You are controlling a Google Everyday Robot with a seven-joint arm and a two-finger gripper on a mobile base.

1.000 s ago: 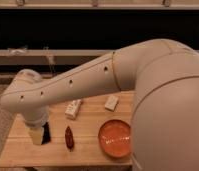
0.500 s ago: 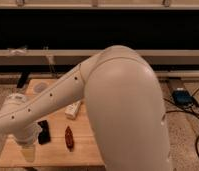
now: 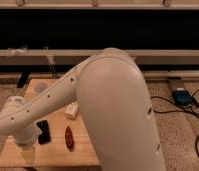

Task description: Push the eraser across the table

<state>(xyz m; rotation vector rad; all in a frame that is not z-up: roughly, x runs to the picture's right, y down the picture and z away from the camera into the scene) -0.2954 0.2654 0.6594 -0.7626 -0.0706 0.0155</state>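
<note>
The eraser (image 3: 43,131), a small flat black block, lies on the left part of the light wooden table (image 3: 55,152). My gripper (image 3: 26,151) hangs from the white arm's wrist at the table's front left corner. It is just left of and in front of the eraser, well above it. It does not touch the eraser. The big white arm (image 3: 113,110) sweeps in from the right and hides the table's right half.
A dark red pepper-like thing (image 3: 69,137) lies right of the eraser. A small white block (image 3: 71,109) lies behind it. A grey round item (image 3: 41,87) sits at the table's far left corner. A box (image 3: 182,96) and cables lie on the floor to the right.
The arm has swung lower and farther across the view, now hiding the orange plate and the table's right side. The gripper came down to the front left corner. The eraser has barely shifted.
</note>
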